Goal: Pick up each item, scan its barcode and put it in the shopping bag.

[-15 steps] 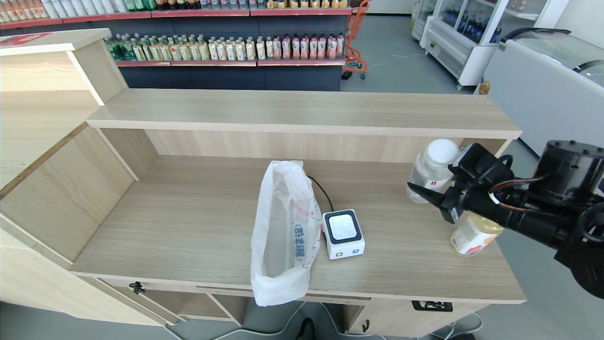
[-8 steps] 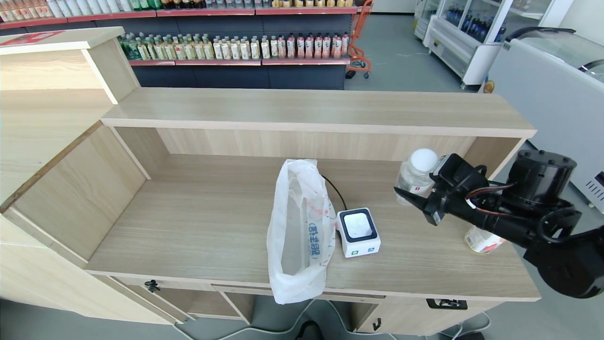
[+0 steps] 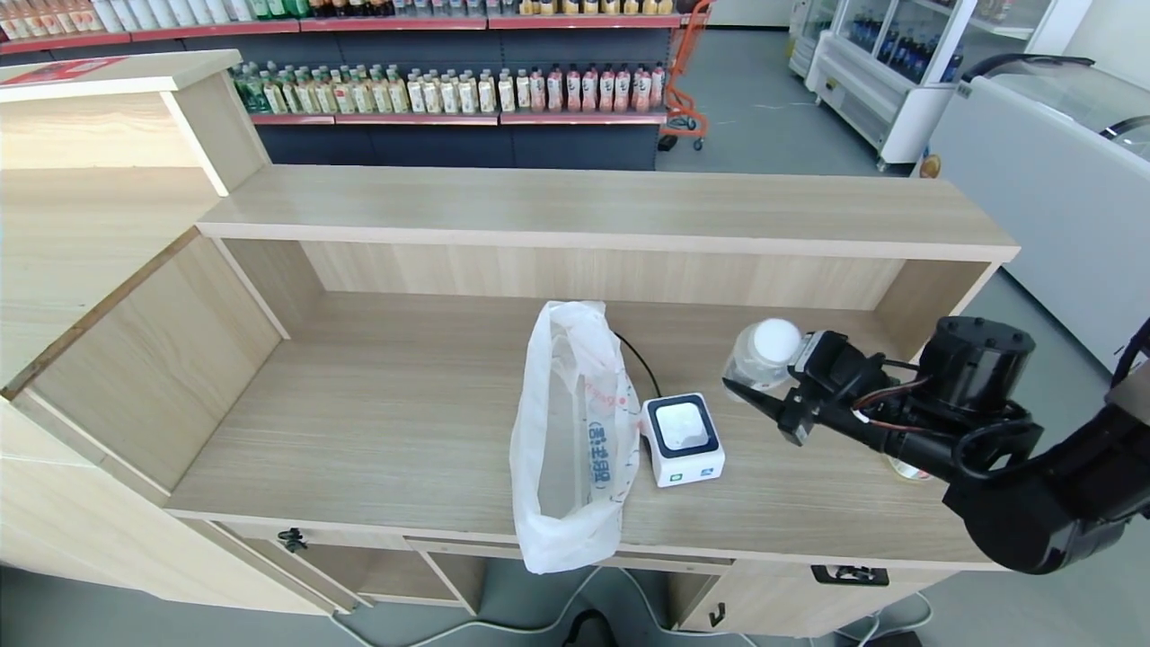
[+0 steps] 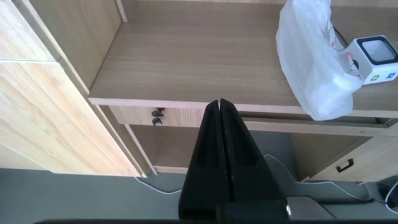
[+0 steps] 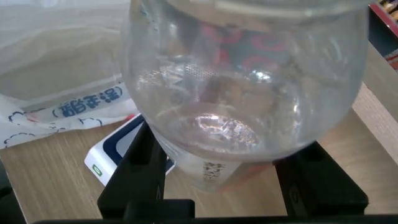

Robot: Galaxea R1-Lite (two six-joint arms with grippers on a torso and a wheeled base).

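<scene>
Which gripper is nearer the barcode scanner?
Right. The right gripper holds a bottle just beside the scanner; the left gripper sits off the counter's front, beyond the bag.

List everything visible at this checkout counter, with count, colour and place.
counter: one, light wood, under the items.
shopping bag: one, white plastic, open, at the counter's front edge.
scanner: one, white with dark frame, beside the bag, on its right.
cable: one, black, from the scanner going behind the bag.
bottle: one, clear, white cap, held above the counter.
second item: one, pale, mostly hidden behind the right arm.
shelf drinks: many, mixed colours, behind the counter.
trolley: one, orange, beside the shelves.
left gripper: black, shut, empty, before the counter's front.
right gripper: black, shut on the bottle.
</scene>
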